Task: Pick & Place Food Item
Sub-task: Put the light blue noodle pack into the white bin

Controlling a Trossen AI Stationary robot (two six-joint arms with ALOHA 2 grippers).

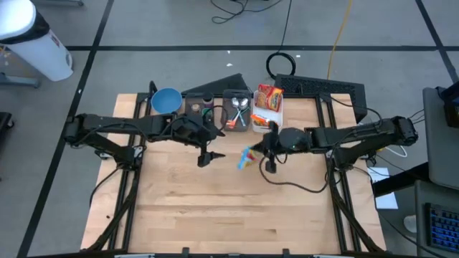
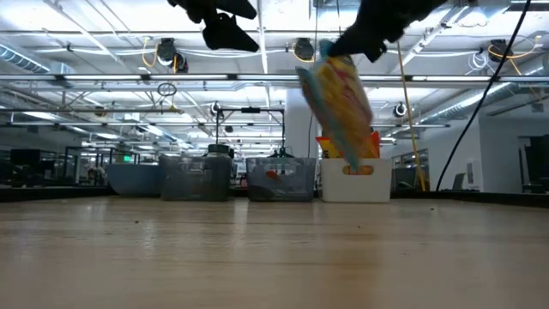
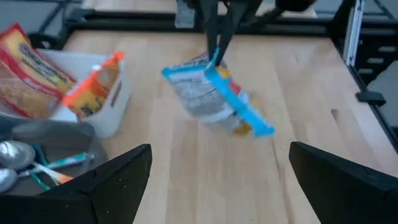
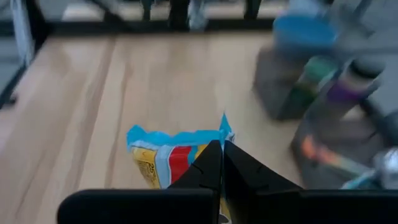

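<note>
A snack bag [image 1: 246, 158] with blue sealed edges and a yellow and red front hangs above the middle of the wooden table [image 1: 215, 215]. My right gripper [image 4: 221, 167] is shut on it. In the low view the bag [image 2: 343, 103] dangles well above the tabletop. My left gripper [image 3: 217, 180] hovers just left of the bag [image 3: 214, 99], raised and facing it. Its fingers stand wide open with nothing between them. My right gripper pinches the bag's blue sealed top edge at one corner [image 4: 222, 132] between its two shut fingers. The fingers [image 3: 217, 37] come slanting down from the table's right side. The bag hangs tilted below them, lifted clear of the table.
At the far edge stand a white bin [image 1: 275, 118] with more snack bags, clear bins [image 1: 239, 111] with spoons and small items, and a blue bowl [image 1: 166, 100]. A black cable [image 1: 301, 186] trails across the table's right part. Bare wood lies toward the near edge.
</note>
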